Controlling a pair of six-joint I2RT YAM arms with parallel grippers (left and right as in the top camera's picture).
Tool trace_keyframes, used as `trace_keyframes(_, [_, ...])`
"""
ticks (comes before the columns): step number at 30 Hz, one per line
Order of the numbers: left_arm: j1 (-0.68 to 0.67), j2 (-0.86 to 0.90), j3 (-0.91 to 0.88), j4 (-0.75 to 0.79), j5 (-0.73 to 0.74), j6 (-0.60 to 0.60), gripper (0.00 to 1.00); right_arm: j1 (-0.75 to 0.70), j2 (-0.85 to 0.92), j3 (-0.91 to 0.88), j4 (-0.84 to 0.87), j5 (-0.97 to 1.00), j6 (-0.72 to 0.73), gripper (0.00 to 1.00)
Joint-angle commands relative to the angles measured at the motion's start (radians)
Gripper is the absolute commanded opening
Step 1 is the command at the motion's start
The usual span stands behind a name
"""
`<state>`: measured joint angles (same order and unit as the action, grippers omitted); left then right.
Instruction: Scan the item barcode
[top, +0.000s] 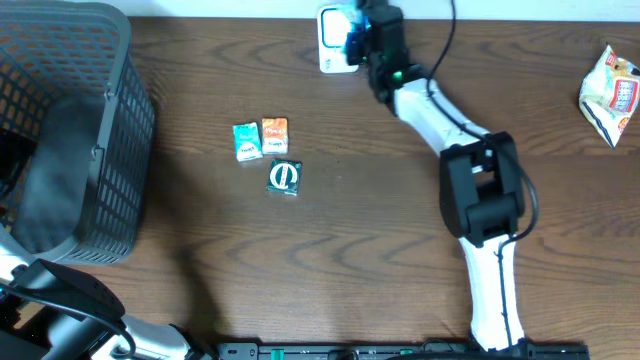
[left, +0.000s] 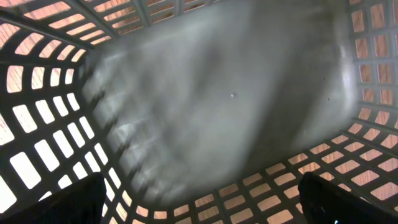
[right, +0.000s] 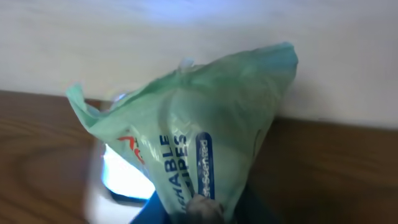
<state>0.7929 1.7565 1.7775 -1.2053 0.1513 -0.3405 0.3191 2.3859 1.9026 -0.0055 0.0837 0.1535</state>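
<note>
A pale green packet of wipes (right: 199, 137) with blue lettering hangs in my right gripper (right: 200, 214), which is shut on its lower end. It is held just over the white scanner (top: 330, 48) at the table's far edge, whose lit window (right: 124, 174) glows behind the packet's left side. From overhead the packet (top: 350, 28) shows as a bluish patch beside the right gripper (top: 366, 42). No barcode shows on the packet. My left gripper (left: 199, 211) is open inside the grey basket (left: 56, 124), its dark fingers (left: 56, 202) at the bottom corners with nothing between them.
The grey mesh basket (top: 70, 130) fills the table's left side. Three small packets lie mid-table: teal (top: 247, 141), orange (top: 275, 135) and dark green (top: 285, 176). A crumpled snack bag (top: 612, 95) sits at the far right.
</note>
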Motion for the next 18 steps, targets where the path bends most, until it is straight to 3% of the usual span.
trace_keyframes(1, [0.003,0.005,-0.002,-0.005,-0.003,-0.005,0.98,-0.087,-0.133,0.006,-0.086,0.115,0.018,0.01])
trace_keyframes(12, [0.003,0.005,-0.002,-0.005,-0.003,-0.005,0.98,-0.475,-0.240,0.006,-0.590,0.229,-0.016,0.11])
trace_keyframes(18, [0.003,0.005,-0.002,-0.005,-0.003,-0.005,0.98,-0.652,-0.231,0.006,-0.758,0.216,-0.029,0.18])
